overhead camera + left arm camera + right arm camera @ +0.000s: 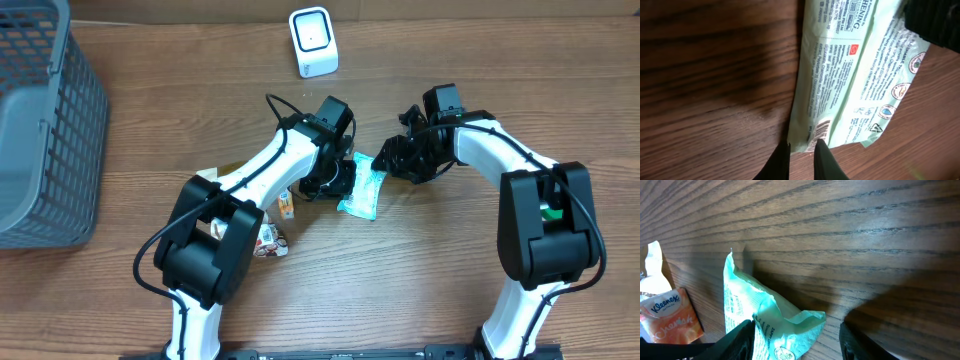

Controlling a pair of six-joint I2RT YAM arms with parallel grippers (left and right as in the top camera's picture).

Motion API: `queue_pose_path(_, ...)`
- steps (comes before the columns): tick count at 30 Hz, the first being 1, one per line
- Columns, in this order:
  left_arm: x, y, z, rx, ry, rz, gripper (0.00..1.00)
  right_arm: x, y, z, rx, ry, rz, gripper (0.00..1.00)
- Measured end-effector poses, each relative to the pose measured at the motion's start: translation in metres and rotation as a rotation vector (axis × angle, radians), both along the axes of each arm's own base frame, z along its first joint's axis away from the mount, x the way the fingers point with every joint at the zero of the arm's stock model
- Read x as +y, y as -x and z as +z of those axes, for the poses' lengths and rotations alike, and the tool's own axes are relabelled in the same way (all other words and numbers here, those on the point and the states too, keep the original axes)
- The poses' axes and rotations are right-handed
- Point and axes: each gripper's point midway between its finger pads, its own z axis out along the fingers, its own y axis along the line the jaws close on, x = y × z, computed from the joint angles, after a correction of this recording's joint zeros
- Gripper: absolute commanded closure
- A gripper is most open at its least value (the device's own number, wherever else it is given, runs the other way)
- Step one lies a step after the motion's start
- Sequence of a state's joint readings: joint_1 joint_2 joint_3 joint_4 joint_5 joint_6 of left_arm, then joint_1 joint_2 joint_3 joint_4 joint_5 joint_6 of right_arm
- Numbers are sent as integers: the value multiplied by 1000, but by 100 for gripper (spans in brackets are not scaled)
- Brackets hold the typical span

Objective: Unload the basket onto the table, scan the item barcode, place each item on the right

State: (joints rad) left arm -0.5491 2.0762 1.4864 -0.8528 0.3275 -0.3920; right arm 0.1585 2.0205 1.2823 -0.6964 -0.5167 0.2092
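Two claws meet at one green packet (pixel 361 192) in the middle of the counter (pixel 430 290), seen from above. The packet lies flat with its long side running away from the robot, tipped a bit. The left claw (pixel 338 182) is just beside its left side. The right claw (pixel 393 160) is at its far right corner. Both are close, so either arm could lift it. The white scanner (pixel 313 42) stands at the far edge, well apart from the packet and up the counter from it. I think the packet must go that way next.

From the left wrist, the packet (pixel 850 75) stretches away from the left claw (pixel 804 146) and leans to the right. Its short end is right at the tips. The barcode (pixel 822 131) is on that end, face up, just beside one finger. The claw is almost shut. I cannot tell if it pinches the thin edge or only touches it.

From the right wrist, the packet (pixel 765 315) pokes up between the two fingers of the right claw (pixel 796 330). It is nearer to the finger on the picture's left. This claw is about half open and does not squeeze anything. An orange tissue pack (pixel 670 315) lies off to the side on the counter.
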Motion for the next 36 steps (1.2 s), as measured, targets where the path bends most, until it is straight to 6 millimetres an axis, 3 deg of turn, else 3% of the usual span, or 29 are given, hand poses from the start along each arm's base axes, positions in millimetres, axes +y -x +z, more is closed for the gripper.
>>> queue_pose_path(10, 4, 1, -13, -5, -53, -10, 91, 0, 0, 0, 1, 0, 1, 45)
queue_pose_path(22, 3, 1, -14, -23, -77, -19, 92, 2, 4, -1, 15, 1, 7, 44)
queue_pose_path(36, 7, 0, -15, -28, -97, -17, 92, 48, 19, -1, -17, -14, 126, 55)
